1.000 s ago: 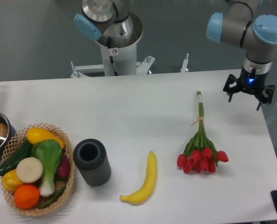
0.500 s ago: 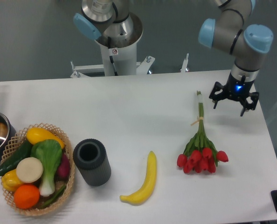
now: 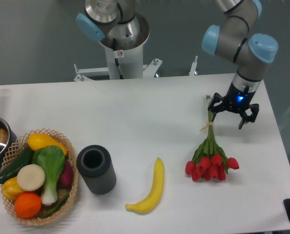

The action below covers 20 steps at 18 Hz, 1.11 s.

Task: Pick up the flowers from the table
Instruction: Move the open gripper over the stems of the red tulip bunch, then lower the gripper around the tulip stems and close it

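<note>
Red tulips (image 3: 211, 158) lie flat on white table (image 3: 150, 117), blooms toward the near edge. My end effector (image 3: 233, 109), fingers spread, hovers over upper stems, gripping nothing.

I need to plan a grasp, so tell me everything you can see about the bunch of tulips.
The flowers are a bunch of red tulips with long green stems and leaves, tied by a thin tan band about midway. They lie flat on the white table, blooms toward the near edge, stem ends pointing away. The open gripper hangs by the stem ends; contact cannot be told.
</note>
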Each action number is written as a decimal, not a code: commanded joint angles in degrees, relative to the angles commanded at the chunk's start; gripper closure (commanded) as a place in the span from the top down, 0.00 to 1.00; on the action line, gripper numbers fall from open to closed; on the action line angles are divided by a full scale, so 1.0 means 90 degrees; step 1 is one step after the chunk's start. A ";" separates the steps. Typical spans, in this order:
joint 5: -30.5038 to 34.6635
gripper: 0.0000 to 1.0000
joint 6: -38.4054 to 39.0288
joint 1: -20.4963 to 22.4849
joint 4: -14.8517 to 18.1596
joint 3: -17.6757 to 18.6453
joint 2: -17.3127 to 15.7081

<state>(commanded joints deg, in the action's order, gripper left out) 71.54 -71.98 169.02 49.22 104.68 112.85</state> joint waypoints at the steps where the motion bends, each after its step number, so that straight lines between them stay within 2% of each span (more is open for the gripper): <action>1: 0.0000 1.00 -0.0010 -0.0039 0.0000 0.0000 0.0078; 16: 0.0225 1.00 0.0000 -0.0225 0.0058 0.0068 0.0342; 19: 0.0225 0.95 0.0000 -0.0313 0.0068 0.0068 0.0391; 20: 0.0235 0.90 0.0000 -0.0313 0.0068 0.0068 0.0400</action>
<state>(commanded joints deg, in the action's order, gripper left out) 73.65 -71.98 166.20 49.83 105.29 116.45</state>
